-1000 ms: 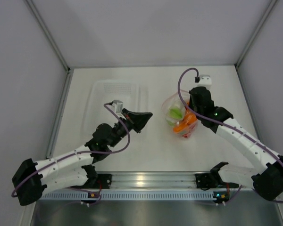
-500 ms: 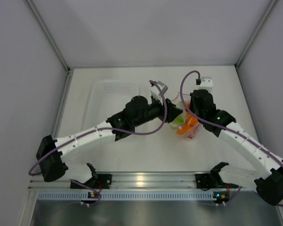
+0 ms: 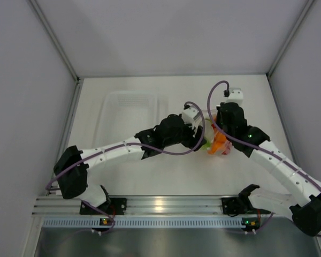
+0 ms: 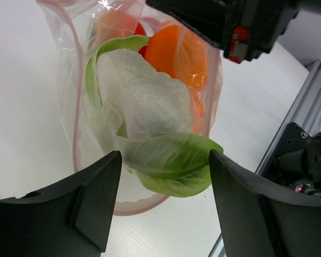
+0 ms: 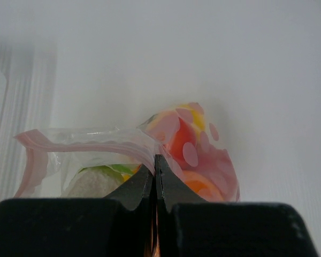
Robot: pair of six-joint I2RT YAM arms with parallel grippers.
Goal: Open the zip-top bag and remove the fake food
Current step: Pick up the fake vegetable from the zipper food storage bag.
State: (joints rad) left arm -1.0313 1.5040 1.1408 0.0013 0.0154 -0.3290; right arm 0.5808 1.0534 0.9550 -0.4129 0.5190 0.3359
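Left claw [image 4: 163, 158]: jaws wide apart, holding nothing, at mouth of bag [image 4: 69, 107]. Food [image 4: 176, 51] inside bag, cauliflower [image 4: 144, 93] nearest claw. Right claw [image 5: 154, 163]: jaws pressed together, pinching bag's rim. Bag on table [image 3: 166, 176], right of tray [image 3: 131, 101].

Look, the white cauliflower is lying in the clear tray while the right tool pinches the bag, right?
No. The cauliflower is inside the zip-top bag, not in the clear tray, as the left wrist view shows. The right tool does pinch the bag's edge.
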